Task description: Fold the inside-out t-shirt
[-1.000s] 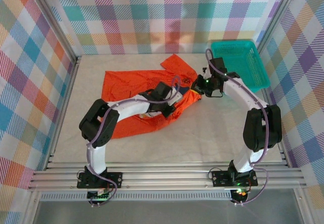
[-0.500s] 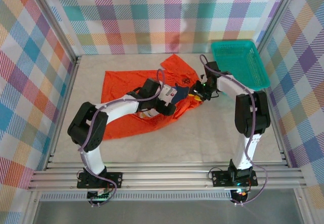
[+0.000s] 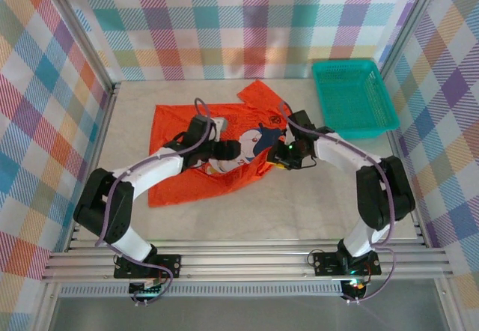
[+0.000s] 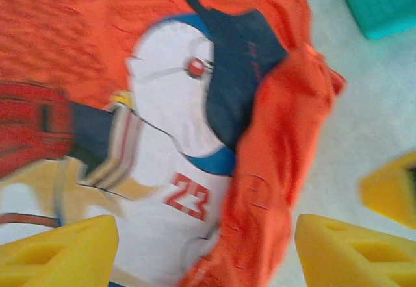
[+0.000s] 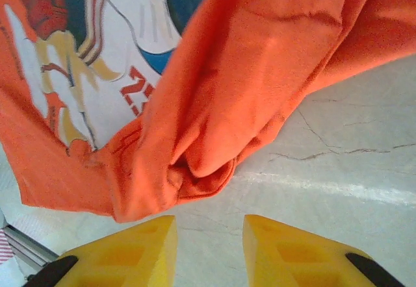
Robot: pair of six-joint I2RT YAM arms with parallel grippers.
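Both arms have shifted left and we let go: left fingers (image 4: 58, 254) and right fingers (image 5: 130, 254) gape open over the bunched, unfolded t-shirt (image 3: 176, 121).

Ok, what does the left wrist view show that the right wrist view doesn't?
Left wrist: a corner of the teal basket, the face and dark cap of the cartoon print, and the left gripper open above that print. Right wrist: the bunched, rolled edge of the orange t-shirt lying on the table, faint cracks in the tabletop, and the right gripper open just short of that edge. Both: the t-shirt, part of its print and pale tabletop.
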